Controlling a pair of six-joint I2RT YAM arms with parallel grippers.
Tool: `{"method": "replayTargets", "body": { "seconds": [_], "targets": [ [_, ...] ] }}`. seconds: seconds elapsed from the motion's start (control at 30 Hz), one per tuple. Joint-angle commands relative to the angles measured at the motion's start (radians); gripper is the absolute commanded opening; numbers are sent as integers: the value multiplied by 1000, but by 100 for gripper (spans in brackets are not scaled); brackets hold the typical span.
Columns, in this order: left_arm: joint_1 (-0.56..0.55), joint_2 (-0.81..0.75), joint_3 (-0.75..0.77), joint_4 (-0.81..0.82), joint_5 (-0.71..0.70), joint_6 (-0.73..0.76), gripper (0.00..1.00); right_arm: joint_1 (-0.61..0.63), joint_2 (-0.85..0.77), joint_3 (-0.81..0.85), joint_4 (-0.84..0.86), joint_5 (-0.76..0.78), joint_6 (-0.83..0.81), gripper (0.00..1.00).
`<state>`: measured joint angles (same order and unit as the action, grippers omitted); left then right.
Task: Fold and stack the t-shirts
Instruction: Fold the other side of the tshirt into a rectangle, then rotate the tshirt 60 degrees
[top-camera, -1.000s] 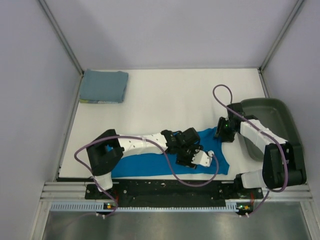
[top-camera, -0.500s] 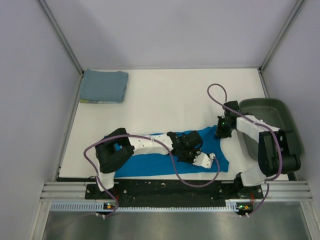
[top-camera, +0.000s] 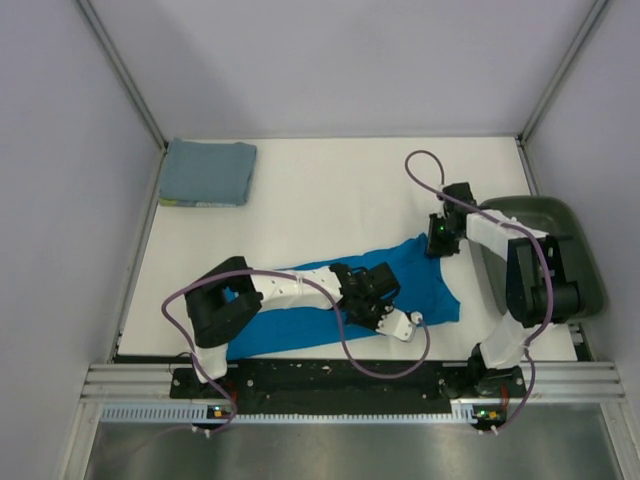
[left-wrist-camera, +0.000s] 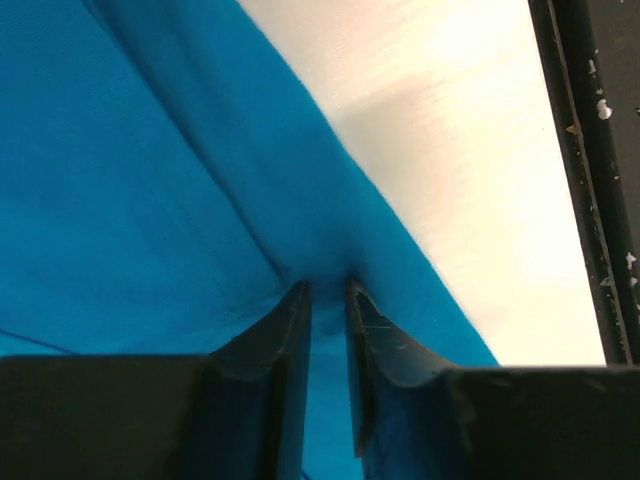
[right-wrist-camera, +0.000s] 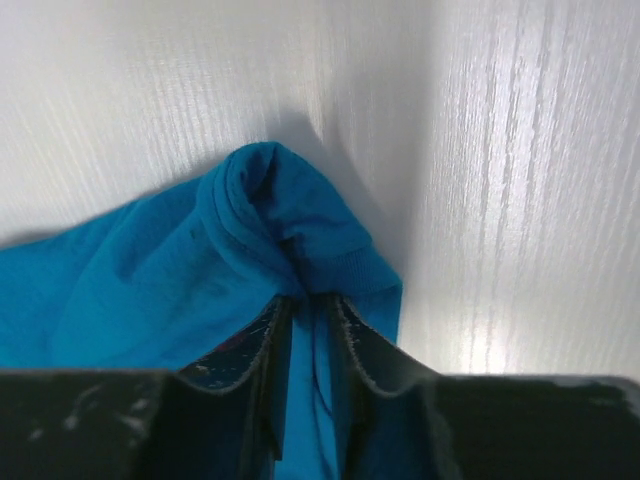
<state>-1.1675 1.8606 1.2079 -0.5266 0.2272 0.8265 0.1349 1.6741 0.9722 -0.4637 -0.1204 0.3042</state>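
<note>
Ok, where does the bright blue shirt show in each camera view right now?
Top external: the blue shirt sits low centre, stretched left to right.
Left wrist: it fills the left and centre, pinched in the left gripper.
Right wrist: lower left, a bunched edge pinched in the right gripper.
Shared landmark: the white tabletop beside it.
</note>
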Motion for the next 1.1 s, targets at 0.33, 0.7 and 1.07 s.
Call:
{"method": "replayTargets", "body": {
  "seconds": [0.33, 0.7, 1.07],
  "targets": [
    [233, -282, 165, -309, 27, -113, 42, -9, -397, -41, -321, 146, 85, 54],
    [837, -455, -117, -231, -111, -101, 42, 31, -417, -220, -374, 116, 220, 54],
    [1098, -466, -241, -205, -80, -32, 45, 29, 28, -17, -265, 191, 87, 0]
  ]
}}
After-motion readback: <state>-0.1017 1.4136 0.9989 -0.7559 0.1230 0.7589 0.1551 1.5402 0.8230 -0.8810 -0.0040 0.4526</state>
